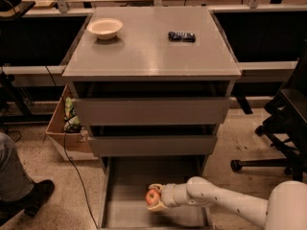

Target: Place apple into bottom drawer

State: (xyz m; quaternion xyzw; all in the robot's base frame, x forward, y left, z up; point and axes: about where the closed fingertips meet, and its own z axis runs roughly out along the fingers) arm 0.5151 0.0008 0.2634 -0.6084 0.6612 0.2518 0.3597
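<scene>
Gripper: our gripper (pixel 154 198) sits low inside the open bottom drawer (pixel 136 174), and the arm comes in from the right across the drawer's right side.
Fingers: the fingers (pixel 155 188) are clasped on the apple (pixel 152 196), one pale tip showing above it and one below.
Apple: it is held between the fingers, over the front half of the drawer floor. We cannot tell whether it already touches the floor.
Step in hand: we judge this to be the set-down, with the carry done and the release not yet made.
Doing it well: we should lower until the apple rests on the flat floor below the fingers. Then we part the fingers only a little and let the apple settle before we lift.
Watch for: a round apple may roll on bare metal, so dropping it from a height is a poor choice. When we pull out, the arm should rise clear of the low right wall and stay under the drawer front (pixel 152 145) above the fingers.
Away from the fingers: high above them, on the tabletop (pixel 144 56), stand a white bowl (pixel 105 28) and a dark packet (pixel 182 36), neither of which we need.
</scene>
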